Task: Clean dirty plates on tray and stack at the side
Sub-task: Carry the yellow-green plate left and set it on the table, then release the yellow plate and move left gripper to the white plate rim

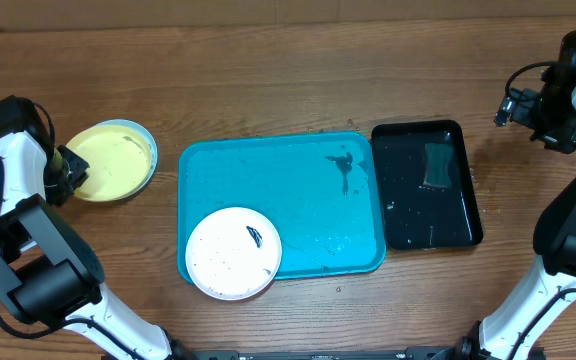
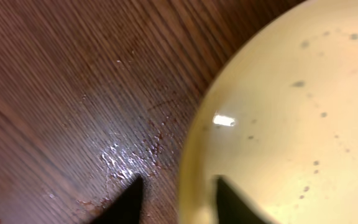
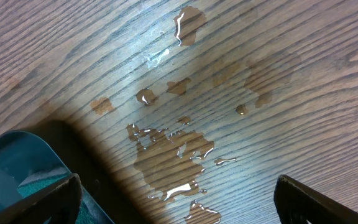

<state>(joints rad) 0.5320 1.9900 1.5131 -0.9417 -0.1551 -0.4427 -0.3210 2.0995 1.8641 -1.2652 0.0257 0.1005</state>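
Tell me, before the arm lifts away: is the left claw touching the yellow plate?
Cannot tell. In the left wrist view the left claw straddles the plate rim, jaws parted; contact is unclear.

Two white-and-black arms
The left arm (image 1: 6, 165) and right arm (image 1: 540, 290) have white shells, black joint housings and thin black looping cables; the left hand (image 2: 179, 202) has black wedge fingers (image 2: 128, 200), the right hand (image 3: 179, 199) dark blocky ones.

L hand (image 2: 178, 186) half-open, far left; R hand (image 3: 176, 186) wide open.
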